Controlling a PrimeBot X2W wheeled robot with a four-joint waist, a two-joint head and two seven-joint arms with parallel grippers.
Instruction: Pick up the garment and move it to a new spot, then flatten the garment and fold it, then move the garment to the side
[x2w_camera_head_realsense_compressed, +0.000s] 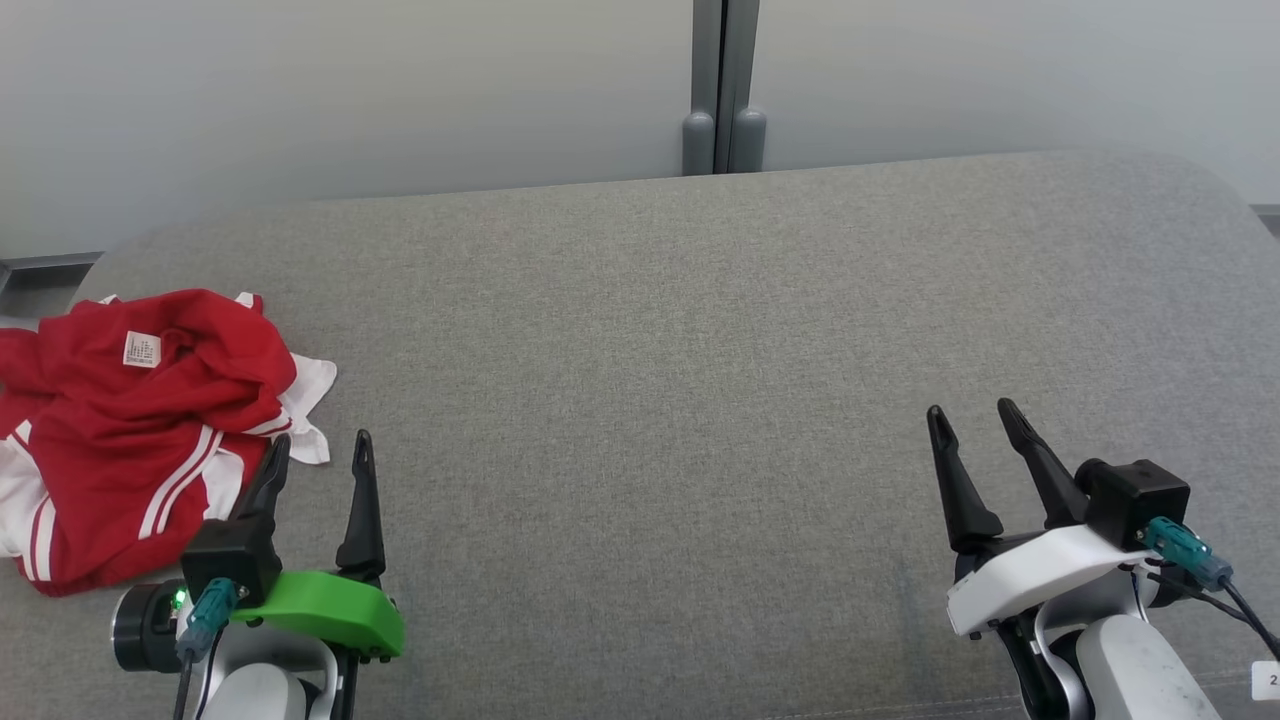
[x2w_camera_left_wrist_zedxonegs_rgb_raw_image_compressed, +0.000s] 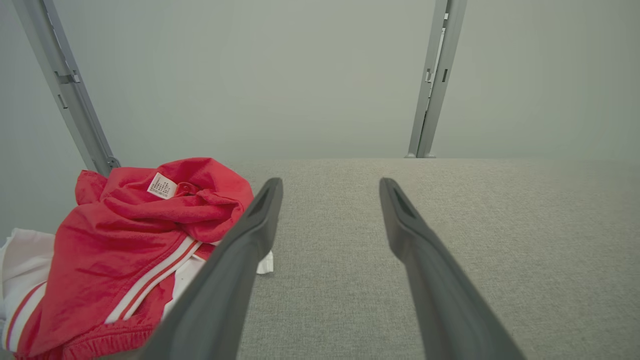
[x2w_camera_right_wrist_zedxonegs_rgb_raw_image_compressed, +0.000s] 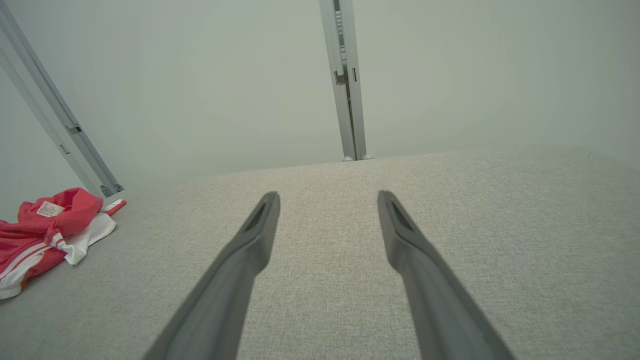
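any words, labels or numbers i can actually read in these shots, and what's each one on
"2": on a small white tag at the lower right edge of the head view; the frame cuts it off, so more may follow.
Care label on the crumpled red and white garment: rows of tiny dark print, too small to read in any of the three views.
Nothing else is legible.

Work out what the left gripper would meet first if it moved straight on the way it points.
The way looks free: ahead of the left gripper lies bare grey cushion, then the pale wall. The red garment sits beside its left finger and might be brushed; depth is unclear.
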